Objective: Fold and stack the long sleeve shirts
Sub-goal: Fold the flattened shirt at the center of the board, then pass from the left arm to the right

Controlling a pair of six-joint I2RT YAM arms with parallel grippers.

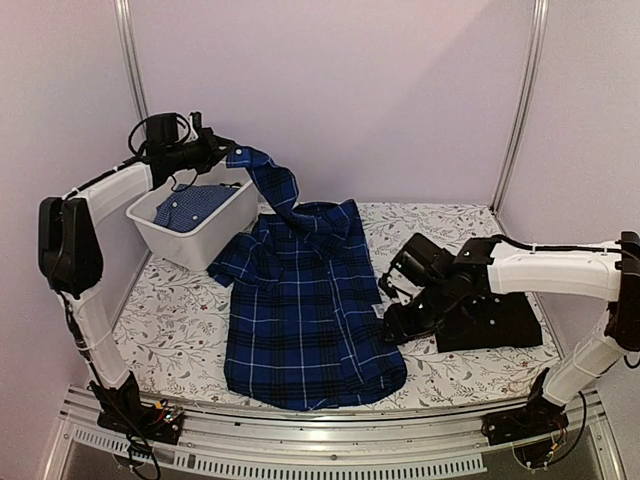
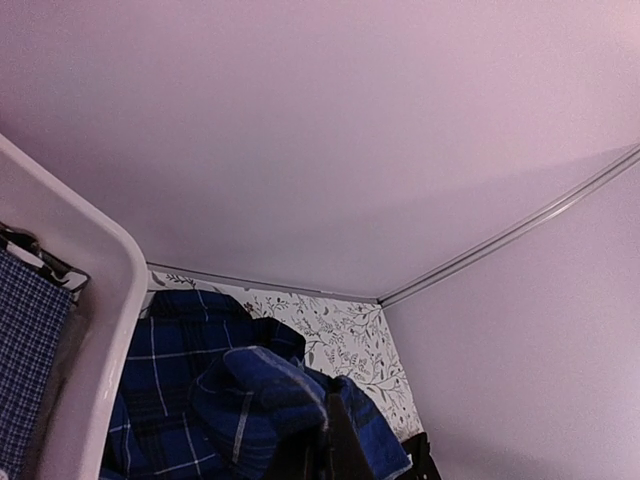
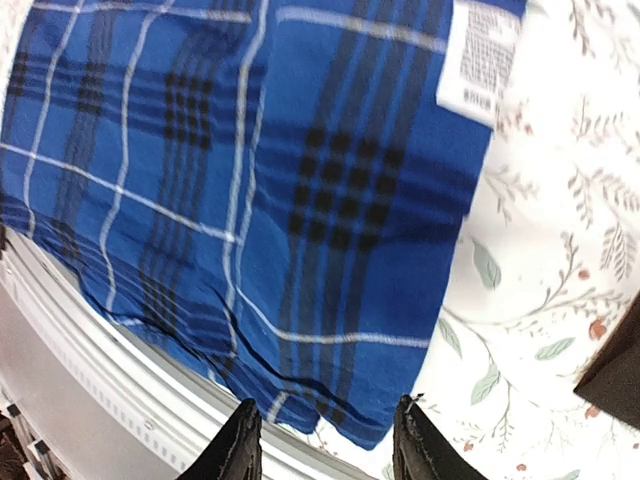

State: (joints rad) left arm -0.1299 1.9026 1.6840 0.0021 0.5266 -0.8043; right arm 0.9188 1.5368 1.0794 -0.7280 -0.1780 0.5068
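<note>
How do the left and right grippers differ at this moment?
The left gripper is held high near the white bin; the right gripper sits low over the table. The left is shut on the plaid shirt sleeve; the right is open and empty. Both are beside that shirt.

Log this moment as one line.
left tool: shut on plaid shirt sleeve, held high near bin | right tool: open, at shirt hem | black shirt: lying at right
</note>
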